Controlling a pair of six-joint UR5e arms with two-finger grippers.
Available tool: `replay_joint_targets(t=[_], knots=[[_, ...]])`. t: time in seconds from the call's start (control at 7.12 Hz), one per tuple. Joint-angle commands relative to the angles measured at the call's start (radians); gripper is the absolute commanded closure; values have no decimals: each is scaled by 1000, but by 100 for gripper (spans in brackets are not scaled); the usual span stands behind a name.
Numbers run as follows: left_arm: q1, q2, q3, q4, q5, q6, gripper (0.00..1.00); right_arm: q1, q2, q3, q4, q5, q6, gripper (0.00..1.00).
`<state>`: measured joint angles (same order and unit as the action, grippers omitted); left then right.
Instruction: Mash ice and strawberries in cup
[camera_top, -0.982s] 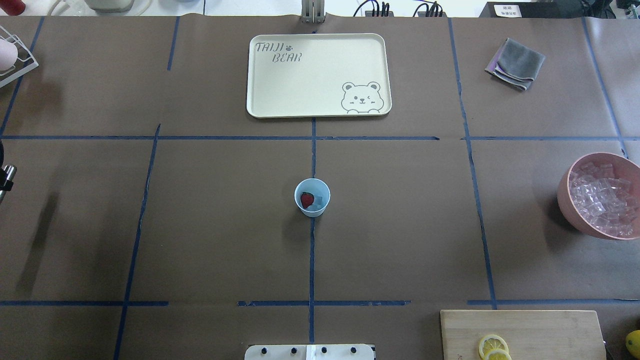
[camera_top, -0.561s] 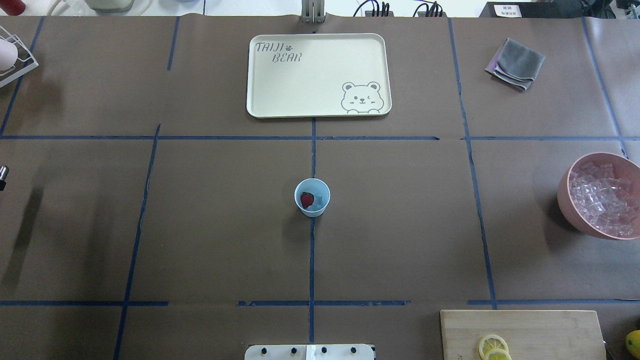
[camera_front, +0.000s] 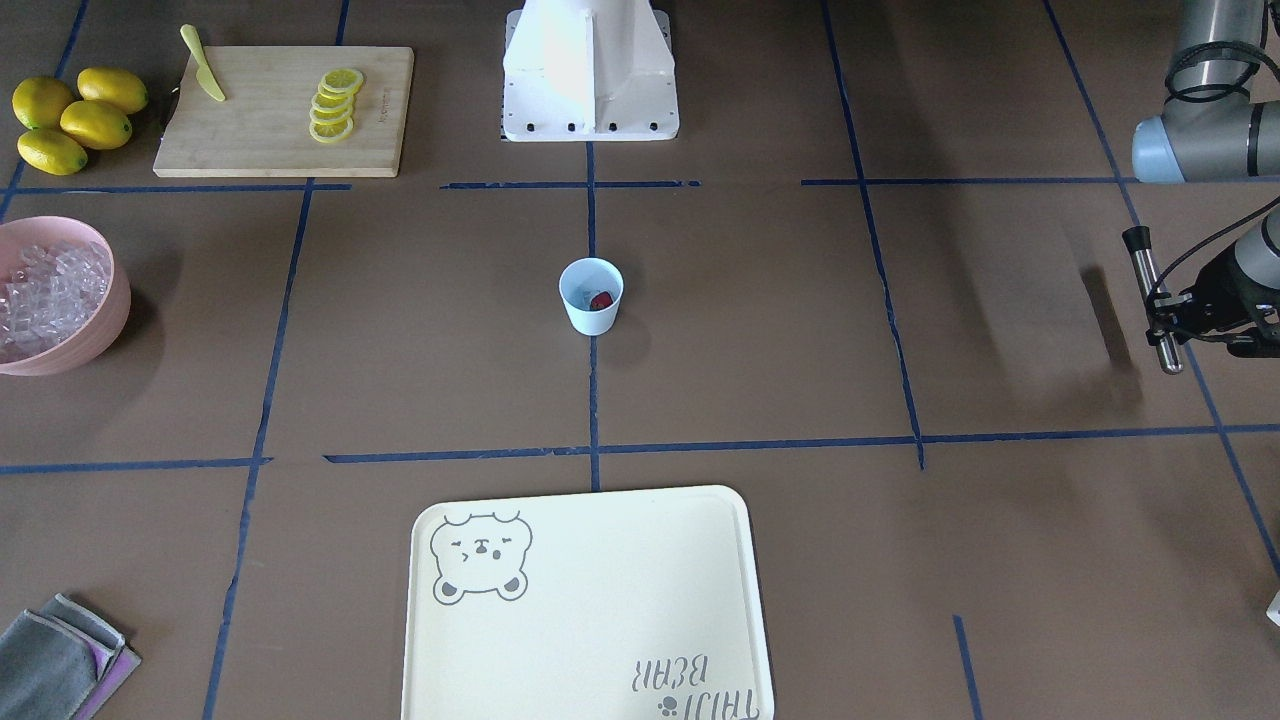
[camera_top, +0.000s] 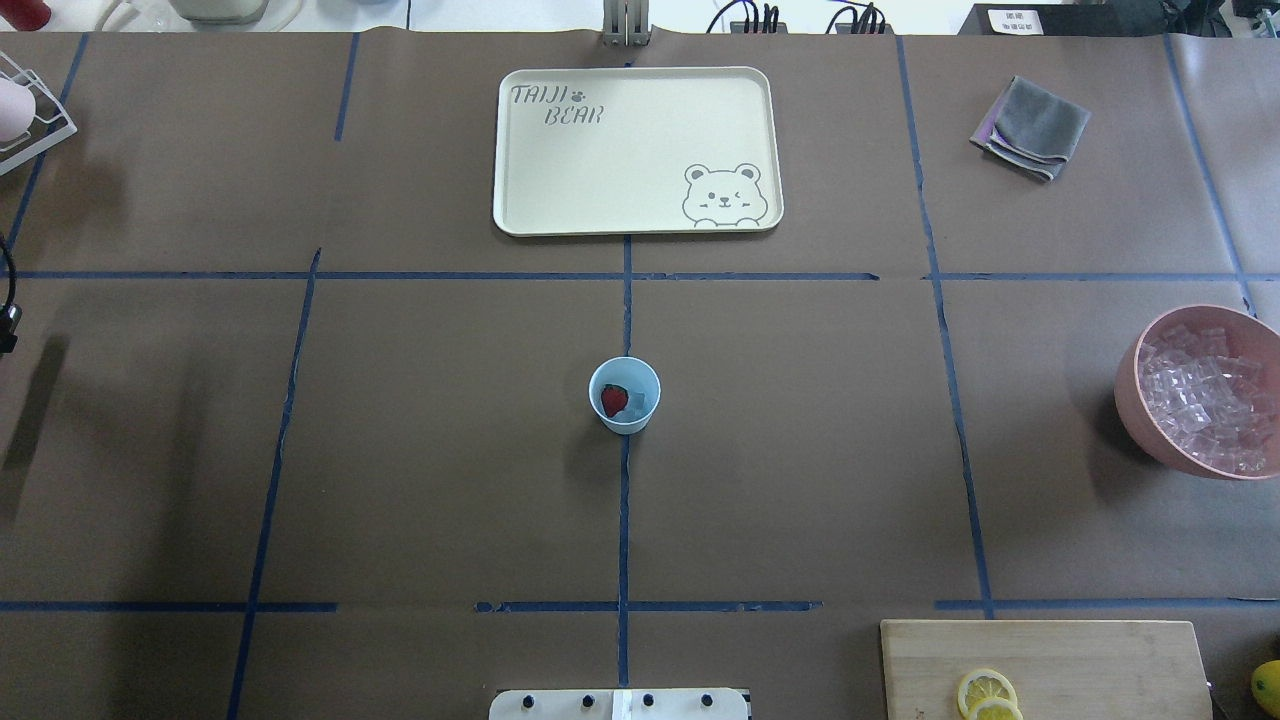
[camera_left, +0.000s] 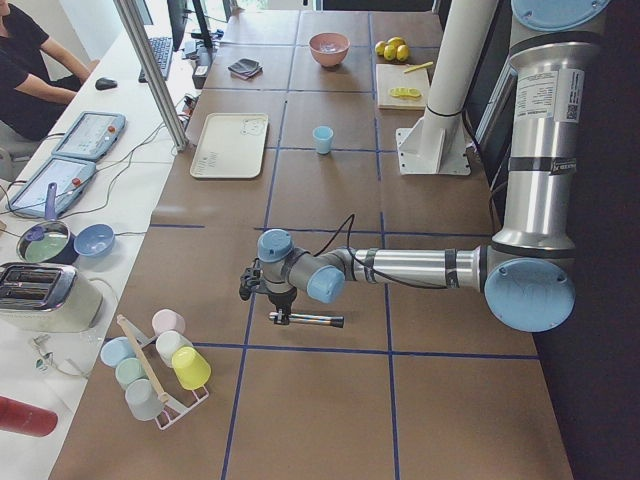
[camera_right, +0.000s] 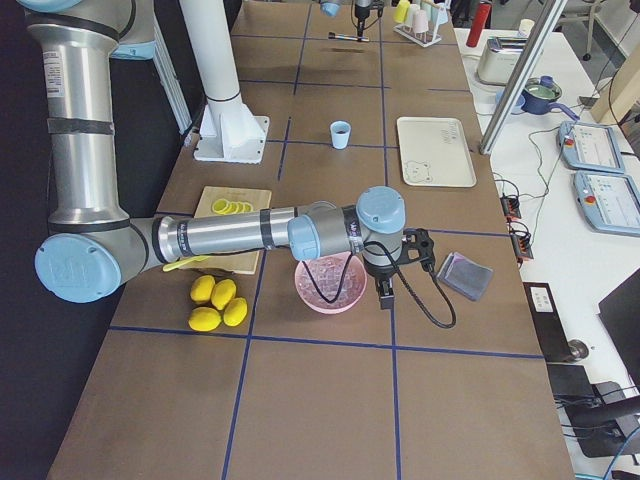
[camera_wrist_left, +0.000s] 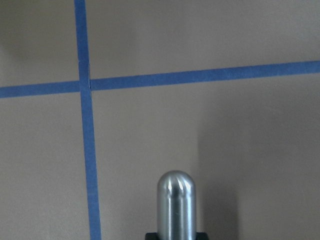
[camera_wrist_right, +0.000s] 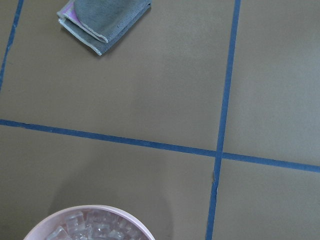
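Note:
The pale blue cup (camera_top: 640, 418) stands at the table's middle, also in the front view (camera_front: 590, 312). Inside it lie a dark-red strawberry piece (camera_top: 613, 400) and clear ice (camera_top: 636, 404). My left gripper (camera_front: 1162, 318) is over the table's left side, shut on a metal muddler rod (camera_front: 1144, 278), well away from the cup. The rod's rounded tip shows in the left wrist view (camera_wrist_left: 176, 202). My right gripper (camera_right: 388, 290) hovers by the pink bowl's far side; I cannot tell if it is open or shut.
A pink bowl (camera_top: 1135, 420) of ice cubes sits at the right edge. A cream bear tray (camera_top: 640, 150) lies beyond the cup. A grey cloth (camera_top: 1030, 127) lies far right. A cutting board (camera_top: 1060, 650) with lemon slices is near right. A cup rack (camera_left: 160, 360) stands left.
My left gripper with the rod has moved further left, almost out of the overhead view, and its shadow has slid left with it. The cup and its contents have not moved.

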<state>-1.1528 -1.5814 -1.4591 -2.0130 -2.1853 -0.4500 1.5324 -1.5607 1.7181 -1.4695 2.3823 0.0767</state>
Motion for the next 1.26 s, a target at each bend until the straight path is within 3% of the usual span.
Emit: replay_joint_targets(t=[0.0, 0.42, 0.84, 0.98, 1.12], knots=[[-7, -8, 23, -4, 21, 11, 100, 0, 2, 0, 0, 2, 0, 0], [-8, -18, 29, -3, 56, 13, 100, 2, -1, 8, -2, 2, 0, 0], [-8, -25, 29, -3, 55, 4, 89, 2, 1, 9, -2, 3, 0, 0], [-8, -25, 31, -3, 55, 2, 64, 2, 1, 9, -2, 3, 0, 0], [-8, -23, 29, -9, 55, 1, 30, 3, -1, 9, -2, 3, 0, 0]])
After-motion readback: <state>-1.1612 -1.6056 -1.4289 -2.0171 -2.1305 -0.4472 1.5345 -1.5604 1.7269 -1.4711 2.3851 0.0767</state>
